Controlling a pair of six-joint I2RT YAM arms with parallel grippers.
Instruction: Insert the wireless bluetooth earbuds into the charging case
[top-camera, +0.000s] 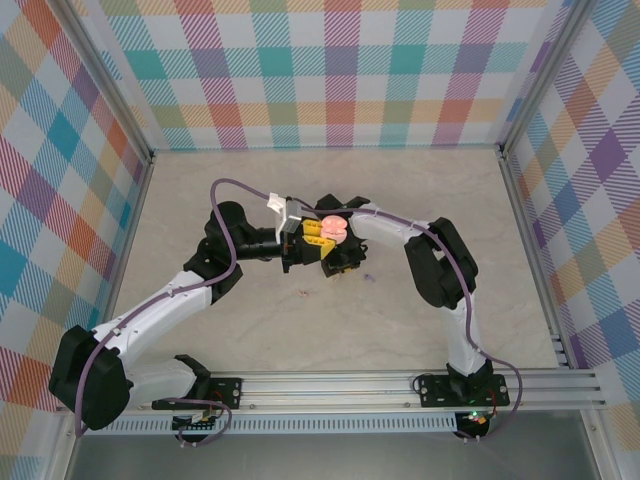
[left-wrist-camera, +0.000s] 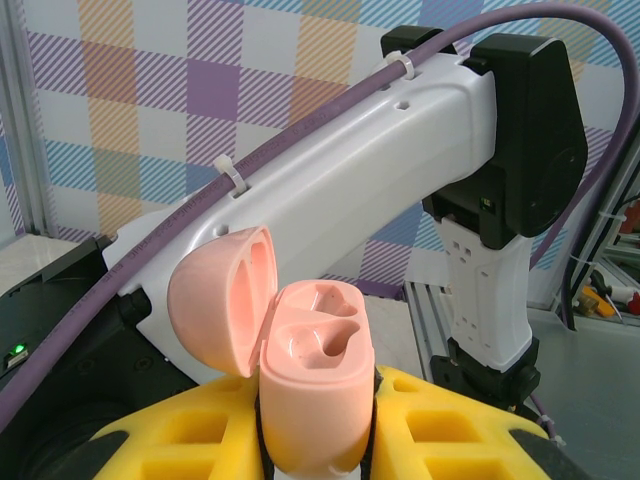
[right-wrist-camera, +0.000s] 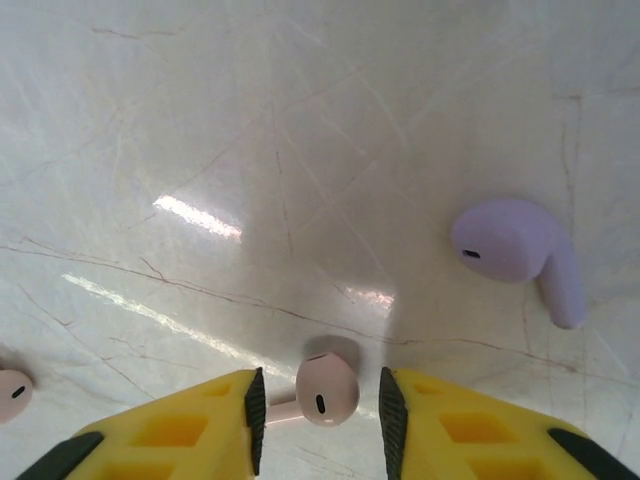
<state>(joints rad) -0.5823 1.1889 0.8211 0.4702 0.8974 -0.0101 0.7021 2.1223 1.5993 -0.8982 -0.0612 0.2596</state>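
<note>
At mid-surface both arms meet. Left pincer (left-wrist-camera: 315, 435) is clamped on the pink charging case (left-wrist-camera: 312, 395), held upright w/ its lid (left-wrist-camera: 215, 300) swung open to one side; both wells look empty. Right pincer (right-wrist-camera: 320, 405) hangs low over the surface (right-wrist-camera: 200, 100), jaws part-open and straddling a pink earbud (right-wrist-camera: 326, 390). Slim gaps show either side, so nothing is gripped yet.

Risks, as I judge them: the bud is tiny, rounded & smooth, so closing off-centre could squirt it out fwd or roll it. Its stem points toward one pad, so a grab by the head may leave it at the wrong angle for the well. Pad tips this near the surface could scrape. The case is held by its lower body only, so a push during insertion might tilt it.

Around: lilac earbud (right-wrist-camera: 520, 255) lies well apart from the pincer, second pink earbud (right-wrist-camera: 12, 392) at the frame edge. Neither blocks the grasp. The right arm's white link (left-wrist-camera: 350, 190) looms just behind the open case, so room is tight.
</note>
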